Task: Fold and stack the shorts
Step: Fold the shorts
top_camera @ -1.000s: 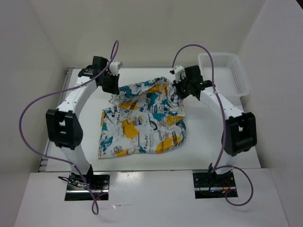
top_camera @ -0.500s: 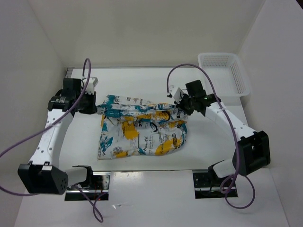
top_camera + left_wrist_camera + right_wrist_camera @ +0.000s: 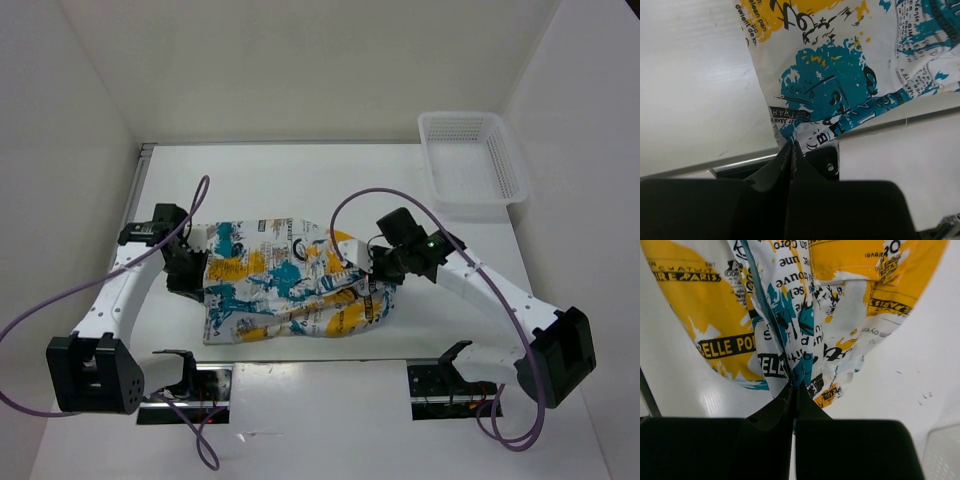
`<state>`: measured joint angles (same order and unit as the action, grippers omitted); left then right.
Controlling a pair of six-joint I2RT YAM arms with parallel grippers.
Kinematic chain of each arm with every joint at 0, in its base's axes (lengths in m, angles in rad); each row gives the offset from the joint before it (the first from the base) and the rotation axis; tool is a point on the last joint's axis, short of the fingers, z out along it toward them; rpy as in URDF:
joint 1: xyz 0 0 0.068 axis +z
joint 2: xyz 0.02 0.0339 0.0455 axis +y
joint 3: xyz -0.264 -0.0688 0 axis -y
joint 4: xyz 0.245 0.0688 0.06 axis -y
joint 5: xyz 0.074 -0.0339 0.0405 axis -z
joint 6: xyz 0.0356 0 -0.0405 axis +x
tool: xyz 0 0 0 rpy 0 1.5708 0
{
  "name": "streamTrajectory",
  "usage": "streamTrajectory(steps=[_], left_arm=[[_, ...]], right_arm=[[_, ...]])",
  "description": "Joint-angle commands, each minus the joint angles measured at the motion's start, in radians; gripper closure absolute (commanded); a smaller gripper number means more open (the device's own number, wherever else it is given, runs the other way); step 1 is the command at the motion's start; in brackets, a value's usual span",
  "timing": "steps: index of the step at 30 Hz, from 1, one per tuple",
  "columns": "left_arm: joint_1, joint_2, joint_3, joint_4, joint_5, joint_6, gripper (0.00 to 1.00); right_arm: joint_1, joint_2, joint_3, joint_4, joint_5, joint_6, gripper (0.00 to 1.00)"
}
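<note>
The shorts [image 3: 290,285] lie near the table's [image 3: 300,180] front edge, long axis running left to right. The left gripper [image 3: 791,147] and right gripper [image 3: 793,386] each pinch one end tight. The print reads "BELLE PO" and "PARIS".

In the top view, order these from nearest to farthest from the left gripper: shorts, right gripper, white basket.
1. shorts, pinched in the left gripper itself.
2. right gripper, across the shorts on the right.
3. white basket, at the far right corner.
</note>
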<state>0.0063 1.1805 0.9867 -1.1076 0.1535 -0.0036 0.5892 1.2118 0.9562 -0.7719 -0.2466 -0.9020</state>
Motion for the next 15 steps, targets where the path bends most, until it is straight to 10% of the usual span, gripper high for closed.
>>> streamTrajectory(steps=[1, 15], left_arm=[[0.014, 0.01, 0.004, -0.055, 0.024, 0.004, 1.0], [0.098, 0.057, 0.222, -0.192, 0.037, 0.004, 1.0]], right_arm=[[0.03, -0.029, -0.04, -0.092, -0.002, -0.086, 1.0], [0.089, -0.127, 0.023, -0.201, 0.037, -0.201, 1.0]])
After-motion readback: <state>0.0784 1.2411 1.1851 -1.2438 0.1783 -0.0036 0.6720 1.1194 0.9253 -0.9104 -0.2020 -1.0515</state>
